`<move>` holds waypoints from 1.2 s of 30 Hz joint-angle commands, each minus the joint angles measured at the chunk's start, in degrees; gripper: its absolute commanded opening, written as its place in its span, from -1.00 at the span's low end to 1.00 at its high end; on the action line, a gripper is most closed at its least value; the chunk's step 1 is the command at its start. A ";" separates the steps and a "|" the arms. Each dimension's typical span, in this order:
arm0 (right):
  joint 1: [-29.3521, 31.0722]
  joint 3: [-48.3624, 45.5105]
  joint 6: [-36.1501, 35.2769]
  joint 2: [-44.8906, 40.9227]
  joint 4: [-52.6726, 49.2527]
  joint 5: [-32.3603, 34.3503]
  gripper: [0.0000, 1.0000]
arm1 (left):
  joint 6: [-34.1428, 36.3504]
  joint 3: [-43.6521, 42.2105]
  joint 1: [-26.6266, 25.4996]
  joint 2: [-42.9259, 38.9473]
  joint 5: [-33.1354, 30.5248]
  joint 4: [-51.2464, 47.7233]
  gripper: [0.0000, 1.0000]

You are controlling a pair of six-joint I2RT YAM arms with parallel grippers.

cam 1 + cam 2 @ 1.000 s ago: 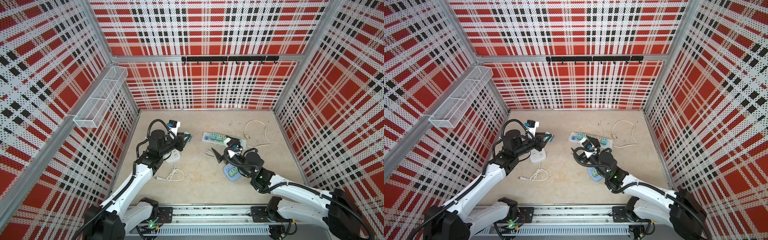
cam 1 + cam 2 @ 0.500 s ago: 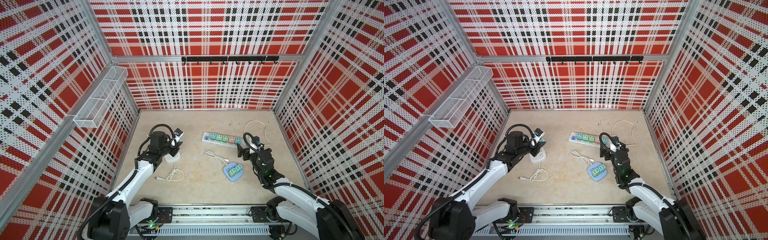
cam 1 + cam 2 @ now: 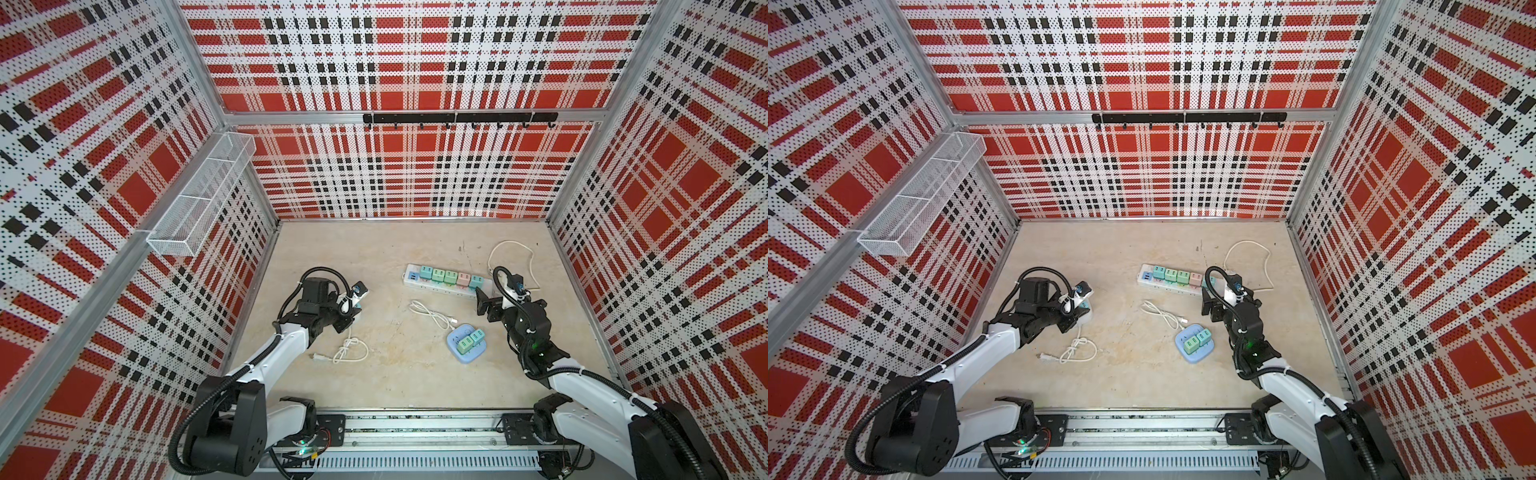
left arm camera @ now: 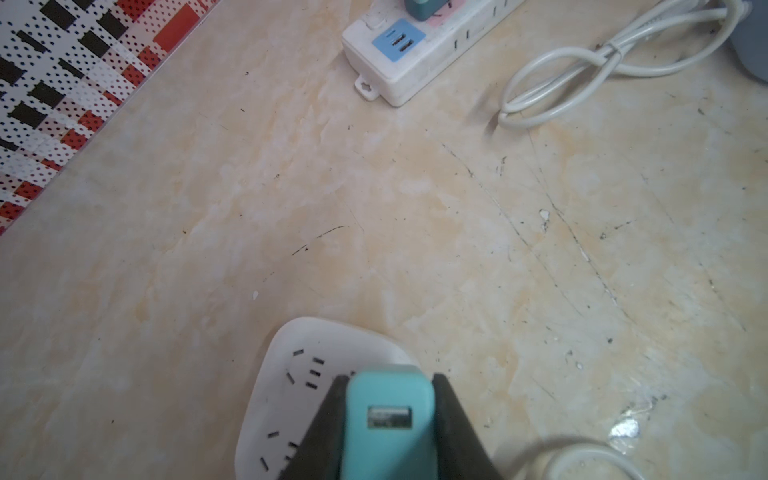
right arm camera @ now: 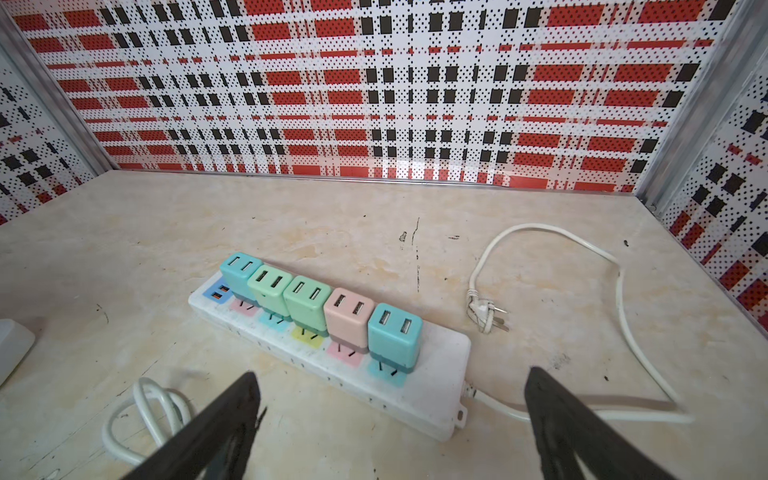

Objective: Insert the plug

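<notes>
- My left hand [image 4: 388,390] is clamped on the teal plug [image 4: 386,449]. The plug hangs over the near part of the white socket hub [image 4: 291,374] on the tabletop [image 4: 415,228]. I cannot tell from the wrist view whether the prongs touch the hub's face.
- To do this step well, I would line the prongs up with one pair of slots. Then I'd keep the plug upright and press straight down, since a tilted push would likely skate the light hub sideways.
- My right hand [image 5: 390,374] stands wide open and empty near the cord end of the power strip [image 5: 440,370], where five chargers sit. It could come across to steady the hub.
- Bare tabletop lies between hub and strip, so there is room on that side.
- The left side wall [image 3: 249,266] is near the hub, and the hub's cable [image 3: 349,347] coils beside my forearm.
- The loose cable [image 3: 432,313] and the blue socket hub lie well apart from the white hub.
</notes>
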 commanded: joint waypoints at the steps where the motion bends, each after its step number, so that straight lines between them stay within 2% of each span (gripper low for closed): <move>1: -0.38 -0.77 0.87 -1.32 3.75 -0.87 1.00 | 1.95 2.39 0.98 1.55 1.93 -0.65 -1.00; 4: -0.51 -1.03 0.94 -1.76 3.96 -0.78 1.00 | -0.23 3.11 0.01 2.66 -1.70 -0.86 -1.00; 7: -0.51 -1.33 1.03 -2.05 4.37 -0.84 1.00 | -2.62 4.61 -1.57 1.79 -1.87 -1.57 -1.00; 9: -0.51 -0.41 1.01 -1.49 3.60 -4.20 1.00 | -5.30 5.48 -2.22 -0.67 -1.63 -0.47 -1.00; 12: 0.40 4.10 7.81 -0.08 -2.48 -7.27 0.98 | -13.71 5.28 -1.54 -5.46 -2.22 5.05 -1.00; 13: 2.65 5.43 9.63 0.44 -3.14 -8.33 0.96 | -17.39 4.86 -0.82 -7.09 -2.74 7.12 -1.00; 16: 16.92 10.33 10.05 2.86 -4.59 0.71 0.96 | -31.95 3.98 1.54 -10.67 -9.36 12.21 -1.00; 18: 24.72 15.32 9.65 7.91 -5.18 3.52 0.94 | -40.63 5.23 2.80 -11.69 -13.71 11.54 -1.00; 19: 26.99 18.40 10.74 11.87 -5.40 2.08 0.87 | -43.10 6.19 3.16 -12.04 -13.98 9.96 -1.00; 22: 31.81 27.47 12.89 24.55 -6.40 -0.84 0.72 | -48.71 7.89 3.34 -13.74 -15.84 6.30 -1.00; 26: 37.38 41.26 11.46 38.44 -14.65 -3.18 0.66 | -56.71 8.94 4.22 -16.32 -21.19 1.56 -1.00; 31: 40.25 47.80 14.91 46.18 -18.48 -5.80 0.67 | -60.56 7.78 6.46 -19.31 -22.71 0.04 -1.00; 36: 42.89 56.60 15.78 54.92 -26.01 -4.95 0.62 | -62.65 4.47 7.62 -21.72 -21.93 3.15 -1.00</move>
